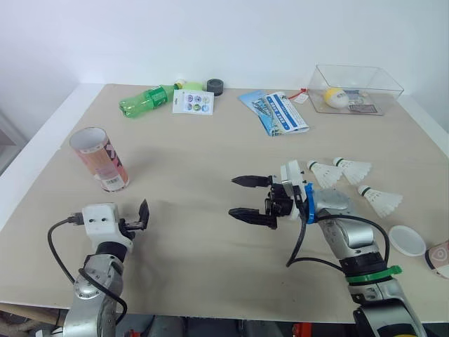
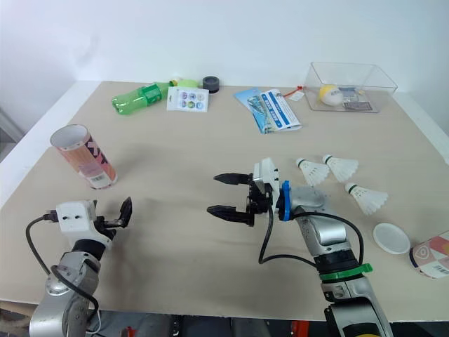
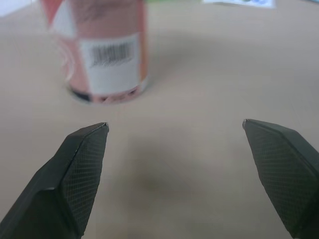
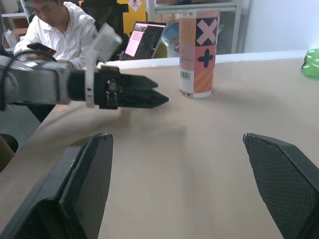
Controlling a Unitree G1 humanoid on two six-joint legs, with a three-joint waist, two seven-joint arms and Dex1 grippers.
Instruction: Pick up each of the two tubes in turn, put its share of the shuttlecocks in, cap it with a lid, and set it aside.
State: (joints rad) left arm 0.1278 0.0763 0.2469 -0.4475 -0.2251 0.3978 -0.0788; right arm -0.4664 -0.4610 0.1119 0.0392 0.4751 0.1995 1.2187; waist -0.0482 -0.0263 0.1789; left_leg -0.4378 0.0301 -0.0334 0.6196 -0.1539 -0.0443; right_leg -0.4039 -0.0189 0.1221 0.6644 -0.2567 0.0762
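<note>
**Operator:** State the position of the first tube relative to the claws

**Technician:** The upright tube (image 1: 99, 159) stands on the tabletop (image 1: 196, 147), on the robot's left side. Its long axis is vertical and its open mouth faces up. It lies ahead of the left claw (image 1: 137, 217), farther from the robot and a little to the claw's left. In the left wrist view the tube base sits off the line between the two fingers, nearer one finger than the other. There is bare tabletop between the fingertips and the base.

**Operator:** State the condition of each claw

**Technician:** The left claw is spread wide and holds nothing. The right claw (image 1: 233, 196) is also spread and empty. It sits near mid-table, points toward the robot's left, and is well apart from the upright tube.

**Operator:** Which arm should take the tube?

**Technician:** My judgement is the left arm, since it is the nearer one. It would need to advance and shift left so the tube wall passes between the fingers, then close across the vertical axis.

**Operator:** Locate the remaining task items

**Technician:** Three shuttlecocks (image 1: 353, 168) lie just beyond the right arm. A lid (image 1: 407, 240) lies near the right edge. The second tube (image 2: 429, 256) is beside the lid and is partly cut off by the frame
</note>
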